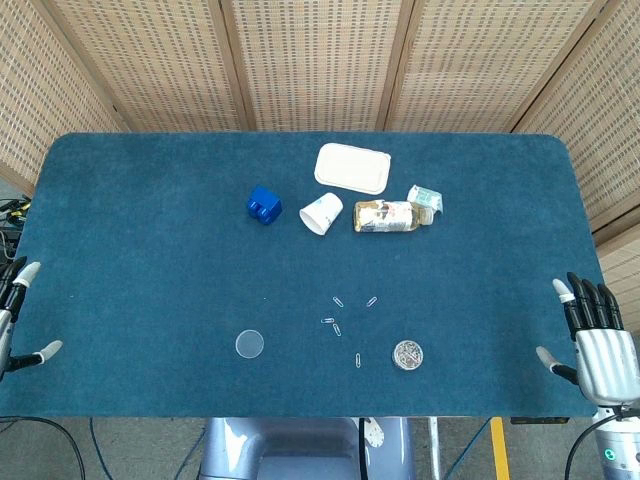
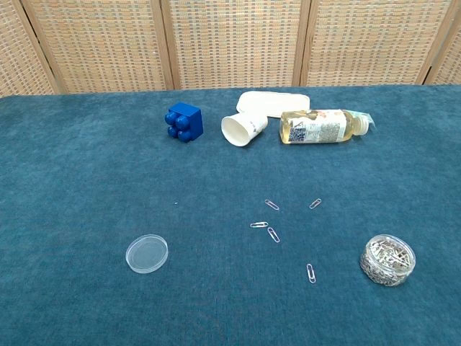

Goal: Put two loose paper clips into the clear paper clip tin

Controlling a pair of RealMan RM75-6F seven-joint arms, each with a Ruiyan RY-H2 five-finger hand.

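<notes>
Sitting lidless, clip tin (image 2: 387,259) full of clips; both hands (image 1: 598,345) empty, fingers spread.

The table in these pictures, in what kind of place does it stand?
Probably a robot test or lab setup, not a home: a blue-covered table before woven screen panels, cables lying at its edge, and assorted props like the toy block.

The right hand (image 1: 598,345) has black fingers with pale tips, a ribbed silver-grey back and a green-lit wrist. The left hand (image 1: 18,315), mostly cropped, looks similarly dark with white tips.
</notes>
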